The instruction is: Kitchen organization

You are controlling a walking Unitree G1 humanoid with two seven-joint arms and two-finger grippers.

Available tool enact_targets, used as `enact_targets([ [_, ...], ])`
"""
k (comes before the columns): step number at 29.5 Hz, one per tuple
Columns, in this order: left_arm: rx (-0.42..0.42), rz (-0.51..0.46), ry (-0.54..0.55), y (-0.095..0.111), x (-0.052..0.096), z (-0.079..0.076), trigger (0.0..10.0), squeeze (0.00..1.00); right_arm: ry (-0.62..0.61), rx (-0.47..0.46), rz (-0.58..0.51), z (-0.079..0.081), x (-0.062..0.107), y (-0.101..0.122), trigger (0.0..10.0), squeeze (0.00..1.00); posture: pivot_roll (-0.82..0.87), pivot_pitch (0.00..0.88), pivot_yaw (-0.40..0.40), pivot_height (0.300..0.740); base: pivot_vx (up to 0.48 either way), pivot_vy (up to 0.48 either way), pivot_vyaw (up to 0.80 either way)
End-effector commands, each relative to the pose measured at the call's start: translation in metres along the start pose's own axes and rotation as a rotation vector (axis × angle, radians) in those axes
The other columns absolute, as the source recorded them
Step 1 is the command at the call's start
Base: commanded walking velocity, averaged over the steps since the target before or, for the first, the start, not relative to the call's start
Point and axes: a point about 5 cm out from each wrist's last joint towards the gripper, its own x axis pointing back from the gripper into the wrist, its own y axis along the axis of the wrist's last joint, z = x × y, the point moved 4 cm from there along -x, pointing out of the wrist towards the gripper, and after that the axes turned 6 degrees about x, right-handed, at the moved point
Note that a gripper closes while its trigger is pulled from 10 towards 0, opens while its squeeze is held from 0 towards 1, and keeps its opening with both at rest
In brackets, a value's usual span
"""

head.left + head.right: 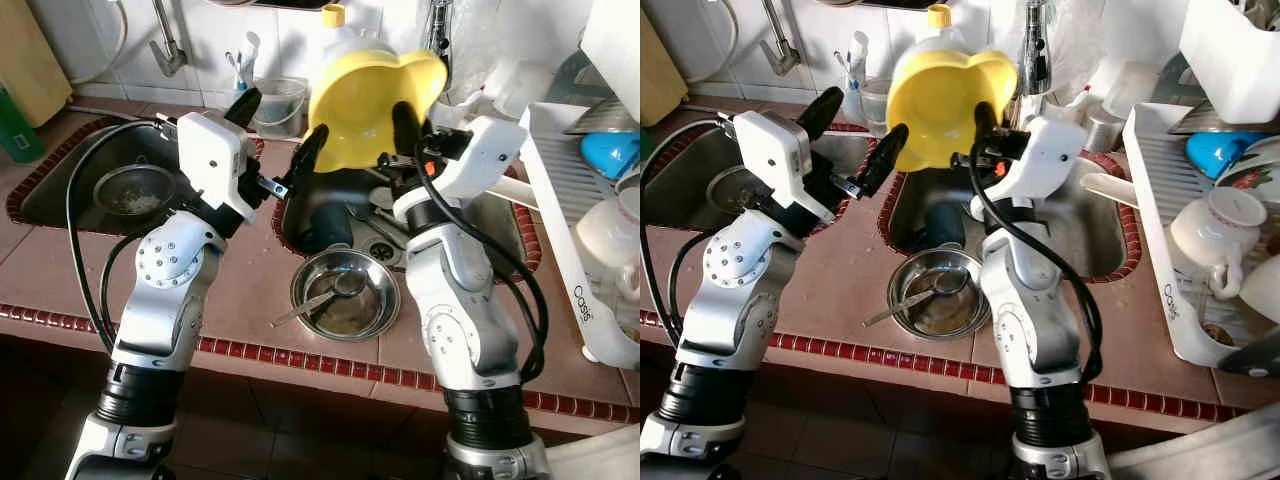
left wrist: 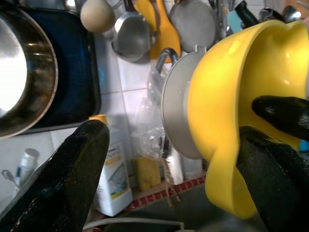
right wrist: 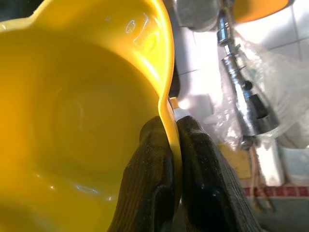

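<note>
Right gripper (image 3: pixel 169 193) is clamped on the rim of a yellow bowl (image 1: pixel 372 105), one finger inside and one outside, holding it tilted up in the air above the right sink (image 1: pixel 495 235), opening facing the camera. In the right wrist view the fingers (image 3: pixel 145 188) pinch the thin yellow wall tight.

Left gripper (image 1: pixel 283 135) is raised over the divider between the two sinks, fingers spread wide apart, holding nothing. One fingertip sits just beside the bowl's lower left edge; can't tell if it touches. In the left wrist view the bowl shows between its fingers (image 2: pixel 63 179).

A steel bowl (image 1: pixel 345 293) with a spoon (image 1: pixel 320 297) in it sits on the tiled counter (image 1: pixel 250 290) in front of the right sink, between the two arms. A dark blue pot or pan (image 1: pixel 325 210) lies in the right sink. The left sink (image 1: pixel 60 190) holds a small metal strainer (image 1: pixel 133 190).

White dish rack (image 1: pixel 565 200) stands on the far right with a blue cup (image 1: pixel 610 150) and white mugs (image 1: pixel 1210 228). A white bottle with a yellow cap (image 1: pixel 937 20) stands behind the yellow bowl by the tap (image 1: pixel 1035 50). Pans and utensils hang on the tiled wall in the left wrist view.
</note>
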Motion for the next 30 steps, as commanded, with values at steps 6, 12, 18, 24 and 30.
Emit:
enact_targets([
  [6, 0.052, -0.059, -0.016, 0.025, 0.002, -0.006, 10.0, 0.00, -0.107, 0.086, 0.006, -0.042, 0.004, -0.002, 10.0, 0.00, -0.12, 0.089, 0.033, 0.740, 0.000, 0.000, 0.00],
  [12, 0.099, -0.062, -0.064, 0.033, 0.000, -0.019, 10.0, 0.00, -0.120, 0.115, 0.008, -0.049, 0.002, -0.003, 10.0, 0.00, -0.11, 0.095, 0.034, 0.740, 0.000, 0.000, 0.00],
  [18, 0.141, -0.006, -0.049, 0.031, 0.001, -0.020, 10.0, 0.00, -0.157, 0.159, 0.038, -0.064, 0.002, -0.008, 10.0, 0.00, -0.11, 0.106, 0.031, 0.740, 0.000, 0.000, 0.00],
  [24, 0.160, 0.087, -0.028, 0.020, 0.005, -0.020, 10.0, 0.00, -0.195, 0.204, 0.088, -0.085, 0.008, -0.018, 10.0, 0.00, -0.11, 0.112, 0.035, 0.740, 0.000, 0.000, 0.00],
  [30, 0.172, 0.201, -0.021, -0.001, 0.011, -0.025, 10.0, 0.00, -0.206, 0.251, 0.136, -0.102, 0.010, -0.027, 10.0, 0.00, -0.10, 0.123, 0.039, 0.740, 0.000, 0.000, 0.00],
])
